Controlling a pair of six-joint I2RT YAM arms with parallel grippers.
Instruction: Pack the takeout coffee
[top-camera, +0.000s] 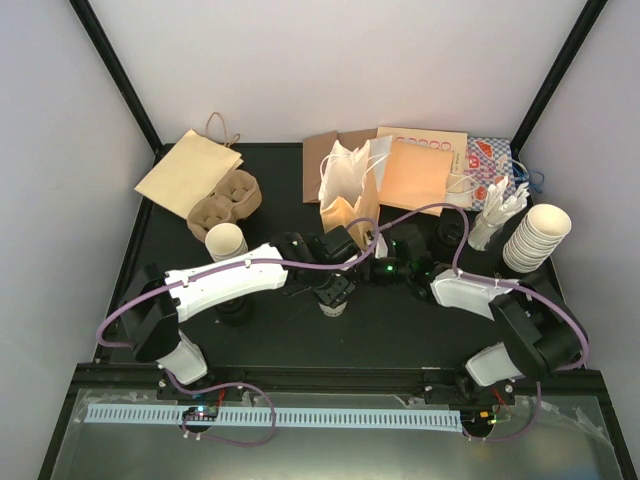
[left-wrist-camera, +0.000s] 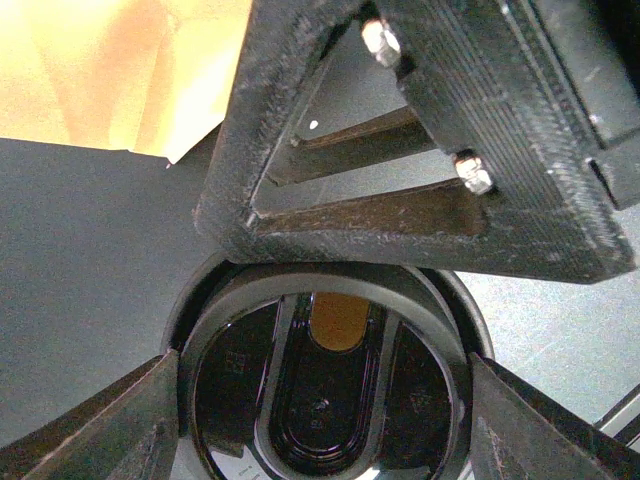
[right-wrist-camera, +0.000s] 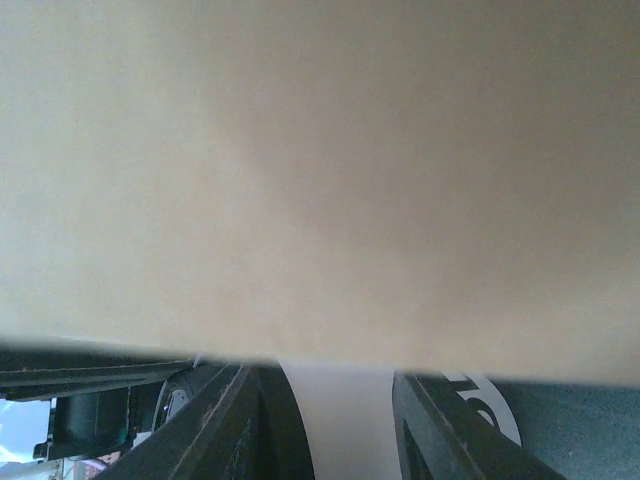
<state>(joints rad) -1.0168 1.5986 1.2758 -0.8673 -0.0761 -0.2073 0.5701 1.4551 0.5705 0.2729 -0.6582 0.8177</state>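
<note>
A brown cup carrier (top-camera: 226, 200) sits at the left of the bench (top-camera: 400, 335), beside a lidless cream cup (top-camera: 226, 241). At centre, the left gripper (left-wrist-camera: 322, 375) has its jaws set wide, one finger against each side of the black-lidded cup (left-wrist-camera: 320, 400), just in front of the open paper bag (top-camera: 348, 195). The right gripper (right-wrist-camera: 340, 420) faces that bag with its jaws partly open and something pale between them; whether it grips cannot be told. Stacked cups (top-camera: 537, 237) stand at the far right.

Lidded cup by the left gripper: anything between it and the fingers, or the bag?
Nothing between the left gripper and the lidded cup; its fingers hold it on both sides. Toward the paper bag, the right gripper sits just beyond the cup.
</note>
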